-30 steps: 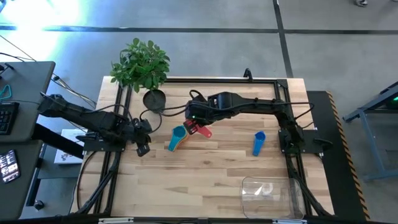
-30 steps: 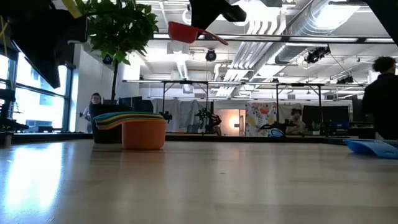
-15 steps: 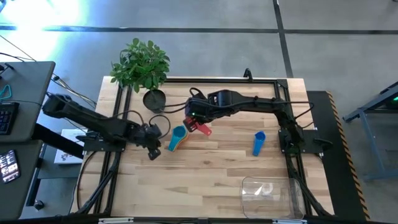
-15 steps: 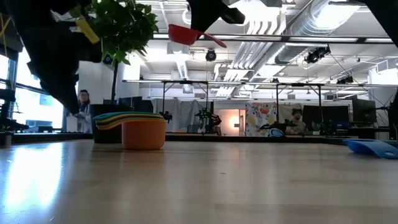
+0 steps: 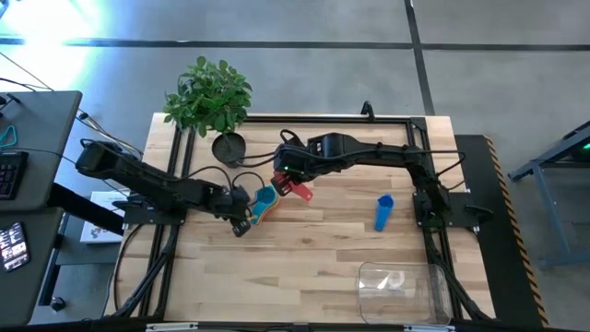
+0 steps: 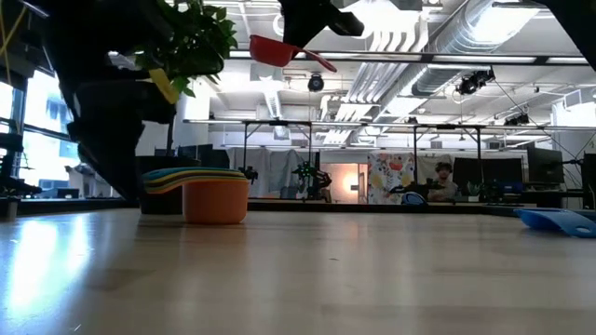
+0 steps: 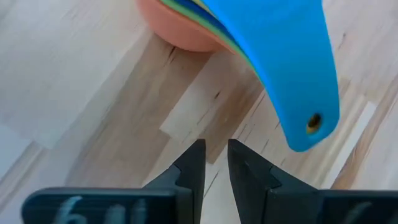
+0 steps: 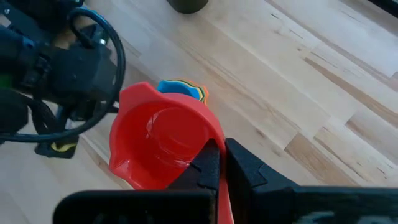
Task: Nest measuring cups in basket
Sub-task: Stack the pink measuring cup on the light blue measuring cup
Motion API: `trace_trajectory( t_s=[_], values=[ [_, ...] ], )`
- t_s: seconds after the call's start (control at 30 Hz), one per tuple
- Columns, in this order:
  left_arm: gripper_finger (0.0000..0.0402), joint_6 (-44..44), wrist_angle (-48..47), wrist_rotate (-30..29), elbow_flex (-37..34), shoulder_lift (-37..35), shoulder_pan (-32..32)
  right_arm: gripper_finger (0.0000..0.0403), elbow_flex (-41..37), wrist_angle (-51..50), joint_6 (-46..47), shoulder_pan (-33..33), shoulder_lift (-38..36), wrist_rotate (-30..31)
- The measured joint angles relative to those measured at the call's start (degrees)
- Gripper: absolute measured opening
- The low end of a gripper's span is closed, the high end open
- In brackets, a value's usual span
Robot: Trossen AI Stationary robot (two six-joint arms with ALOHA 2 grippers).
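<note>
A stack of nested measuring cups (image 5: pixel 265 204), blue on top and orange at the bottom, rests on its base on the table; in the low view the stack (image 6: pixel 200 191) stands left of centre. My left gripper (image 5: pixel 243 223) is open and low, just left of the stack, its fingertips (image 7: pixel 214 158) short of the blue handle (image 7: pixel 305 93). My right gripper (image 5: pixel 287 178) is shut on a red cup (image 5: pixel 297 190) held high above the table (image 6: pixel 277 49). A lone blue cup (image 5: pixel 383 211) lies toward the right. The clear basket (image 5: pixel 402 285) sits at the near right edge. My right gripper pinches the red cup's handle (image 8: pixel 222 202) between its two fingers, close to the bowl. The fingers come down at a slant from above. The cup (image 8: pixel 160 144) is lifted clear of the table, roughly level, its open side up and its handle (image 6: pixel 322 61) pointing right in the low view.
A dark plant pot (image 5: pixel 229 148) with a leafy plant (image 5: pixel 209 93) stands at the far edge, just behind the stack. A black frame (image 5: pixel 396 120) runs around the table's far side. Bare wood (image 5: pixel 304 258) stretches between the stack and the basket.
My left gripper has travelled toward the table's right, up to the stack of cups, and has come lower. My right gripper has stayed nearly still with the red cup held up. The stack has not moved.
</note>
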Motion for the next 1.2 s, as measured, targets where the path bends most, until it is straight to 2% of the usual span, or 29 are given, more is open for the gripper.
trace_trajectory(
  t_s=[0.43,0.67,1.2],
  values=[
    [0.0058,0.9,7.58,2.16,0.31,3.51,1.52,0.0,0.0,0.26,-1.29,-0.12,0.02,-0.06],
    [0.0058,2.59,8.08,2.17,1.97,4.98,1.5,0.0,0.0,0.17,-1.31,-0.37,0.02,-0.05],
    [0.0058,5.49,19.91,3.88,2.49,10.57,1.5,0.0,0.0,0.13,-1.25,-0.39,0.02,-0.07]
  ],
)
